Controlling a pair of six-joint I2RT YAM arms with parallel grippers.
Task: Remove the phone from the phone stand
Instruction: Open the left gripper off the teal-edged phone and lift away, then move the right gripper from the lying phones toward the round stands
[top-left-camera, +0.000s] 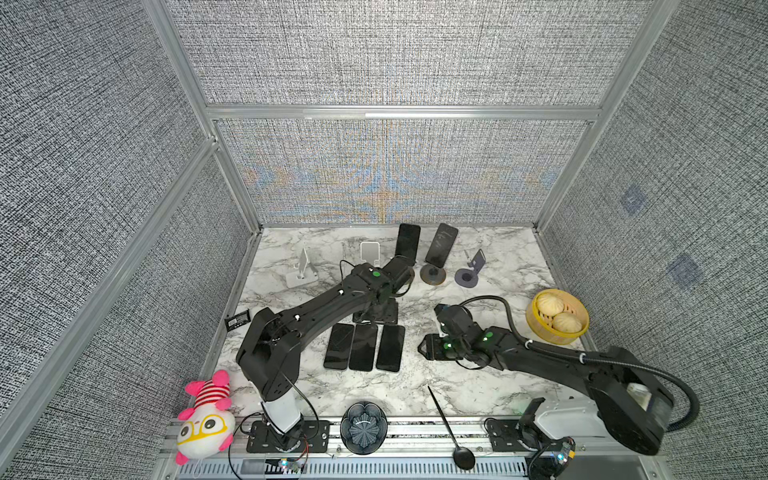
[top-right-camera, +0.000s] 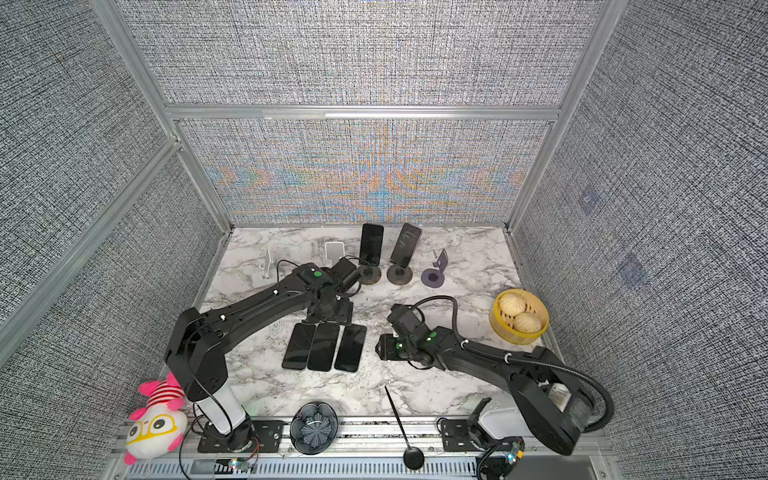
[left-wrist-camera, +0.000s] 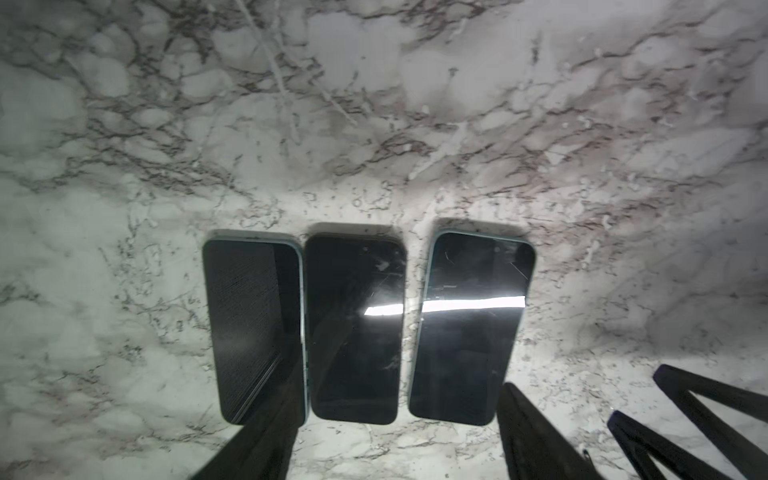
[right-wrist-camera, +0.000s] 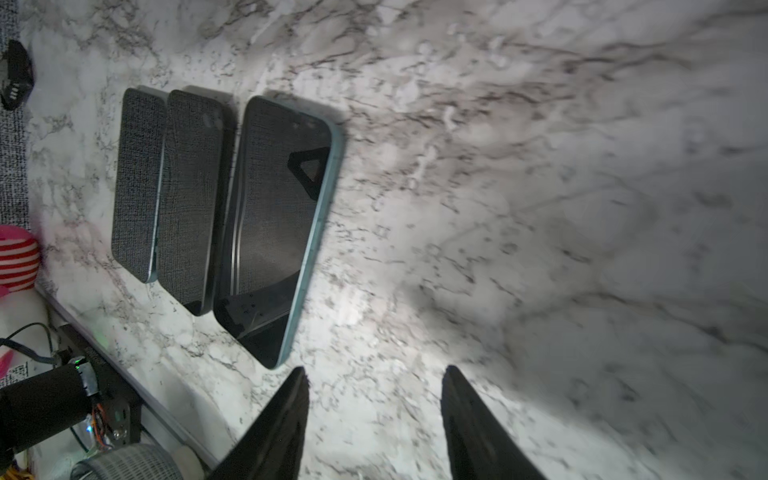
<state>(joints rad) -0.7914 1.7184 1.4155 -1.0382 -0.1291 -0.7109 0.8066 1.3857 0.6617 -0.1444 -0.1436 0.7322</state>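
Note:
Two dark phones lean upright at the back in both top views: one phone (top-left-camera: 407, 243) on a stand partly hidden by my left arm, the other phone (top-left-camera: 441, 245) on a round brown phone stand (top-left-camera: 433, 276). Three more phones (top-left-camera: 363, 347) lie flat side by side mid-table. My left gripper (top-left-camera: 375, 313) hangs over their far ends; in the left wrist view the left gripper (left-wrist-camera: 399, 399) is open and empty. To the right of the flat phones, my right gripper (top-left-camera: 426, 347) is also open; the right wrist view shows bare marble at the right gripper (right-wrist-camera: 376, 370).
An empty purple stand (top-left-camera: 469, 274) and two white stands (top-left-camera: 303, 268) line the back. A yellow steamer (top-left-camera: 536, 328) with buns sits at right. A plush toy (top-left-camera: 205, 415), dark bowl (top-left-camera: 363, 428) and black spoon (top-left-camera: 451, 428) lie along the front edge. Grey walls enclose the table.

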